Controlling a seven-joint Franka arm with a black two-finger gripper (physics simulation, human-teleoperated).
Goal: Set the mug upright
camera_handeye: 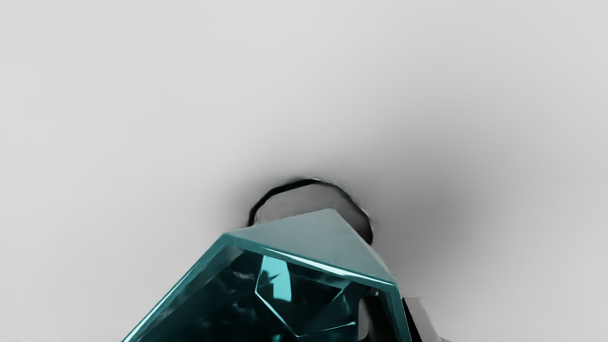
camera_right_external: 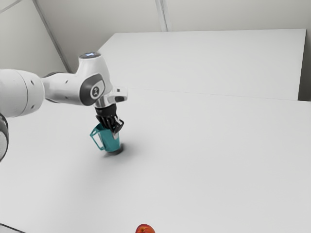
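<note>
Mug (camera_right_external: pixel 108 141) in claw (camera_right_external: pixel 116 131), round emblem (camera_right_external: pixel 95 91) above

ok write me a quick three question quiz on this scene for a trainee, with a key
1. True or false: the mug's handle is on its side toward the exterior view's left.
2. What shows at the exterior view's bottom edge? A) a spoon B) a red-orange fruit C) a bowl
3. Fill in: the gripper has one finger inside the mug and the other ____ it.

Key: 1 true; 2 B; 3 outside
</note>
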